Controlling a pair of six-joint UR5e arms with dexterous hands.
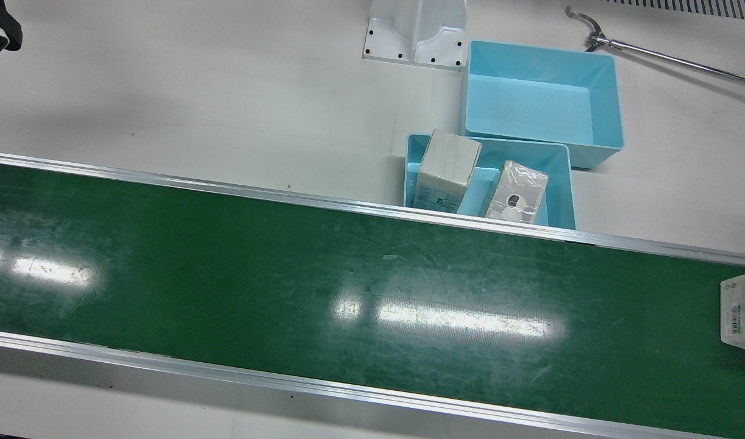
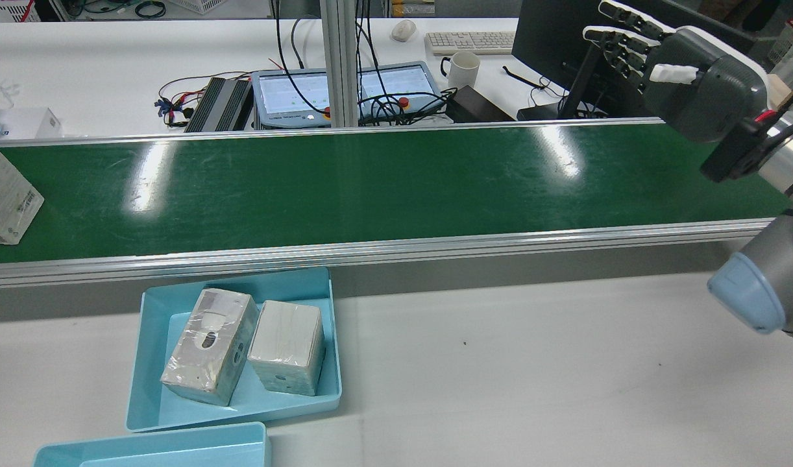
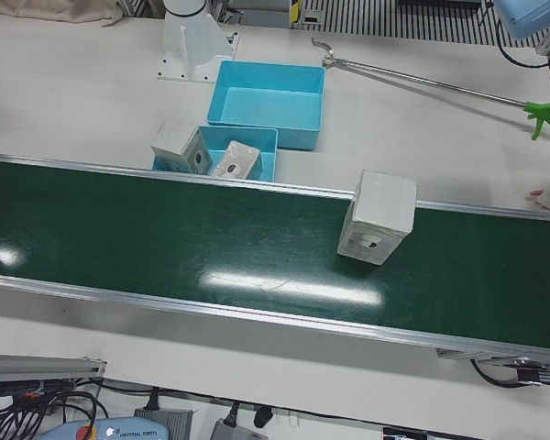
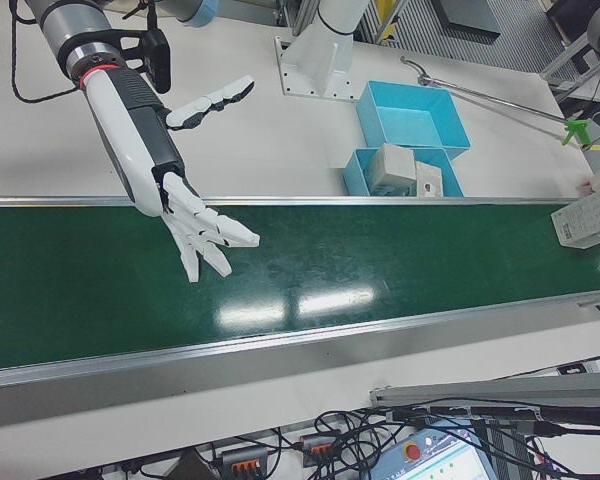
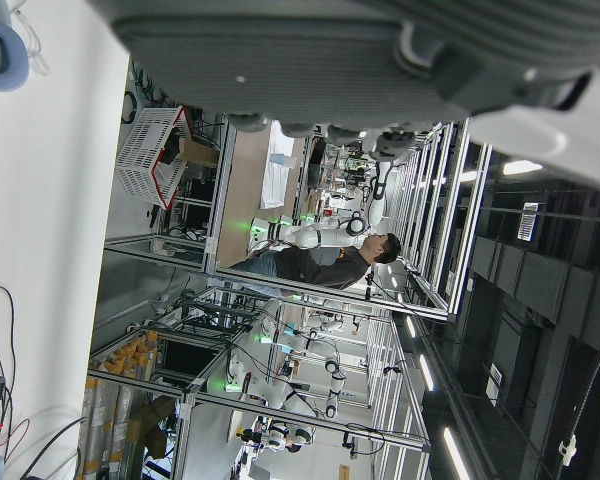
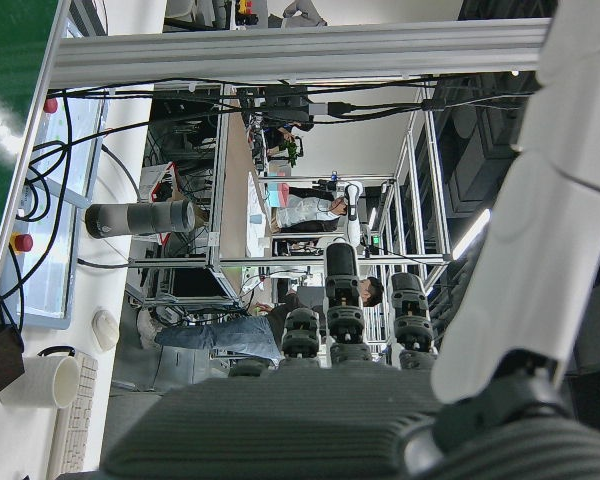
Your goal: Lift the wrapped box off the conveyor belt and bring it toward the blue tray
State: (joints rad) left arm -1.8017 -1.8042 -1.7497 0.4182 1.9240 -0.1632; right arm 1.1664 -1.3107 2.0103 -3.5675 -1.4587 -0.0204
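Observation:
The wrapped box [image 3: 378,215] is white and film-covered. It stands upright on the green conveyor belt [image 1: 372,292] at the end in front of my left arm, and it also shows as the wrapped box [image 1: 742,311] and the wrapped box [image 2: 4,194]. No hand touches it. My right hand [image 4: 195,225] hovers open over the opposite part of the belt with its fingers spread, far from the box. My left hand [image 5: 380,50] appears only in its own view, held high, fingers out and holding nothing. The shallow blue tray [image 1: 561,177] beside the belt holds two wrapped boxes.
A deeper blue bin [image 1: 531,103] sits just behind the shallow tray. A long metal reacher tool [image 3: 422,78] lies on the white table past the bins. My left arm's white pedestal [image 1: 416,30] stands near the bin. Monitors and cables sit beyond the belt's far rail.

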